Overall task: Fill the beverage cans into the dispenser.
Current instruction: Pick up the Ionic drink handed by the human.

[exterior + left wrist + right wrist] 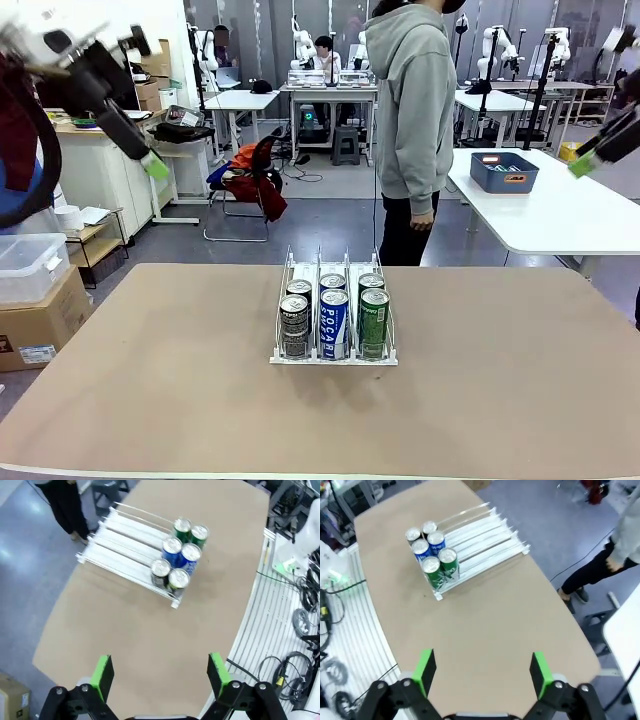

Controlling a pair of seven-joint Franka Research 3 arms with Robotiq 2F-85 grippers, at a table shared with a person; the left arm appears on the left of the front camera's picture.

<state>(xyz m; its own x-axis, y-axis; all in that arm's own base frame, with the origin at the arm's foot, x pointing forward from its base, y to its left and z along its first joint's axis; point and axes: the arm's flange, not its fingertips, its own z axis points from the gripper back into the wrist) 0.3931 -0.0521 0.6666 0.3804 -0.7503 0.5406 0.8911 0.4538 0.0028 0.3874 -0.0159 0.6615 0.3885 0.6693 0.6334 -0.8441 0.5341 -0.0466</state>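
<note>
The dispenser (pixel 334 352) stands mid-table, a clear three-lane rack with wire dividers. Each lane holds two beverage cans at its front end: dark grey ones (pixel 295 327) on the left, blue-and-white ones (pixel 333 324) in the middle, green ones (pixel 373 322) on the right. The left wrist view looks down on the rack (pixel 120 540) and its cans (pixel 180 550); the right wrist view shows the rack (pixel 485 540) and cans (pixel 432 552) too. My left gripper (pixel 160 672) is open high above the table, seen at upper left (pixel 155 165). My right gripper (pixel 481 672) is open and raised at upper right (pixel 583 165).
A person in a grey hoodie (pixel 410 110) stands just beyond the table's far edge. A white table with a blue bin (pixel 503 172) is at the back right. A clear tub (pixel 28 265) sits on a cardboard box at the left.
</note>
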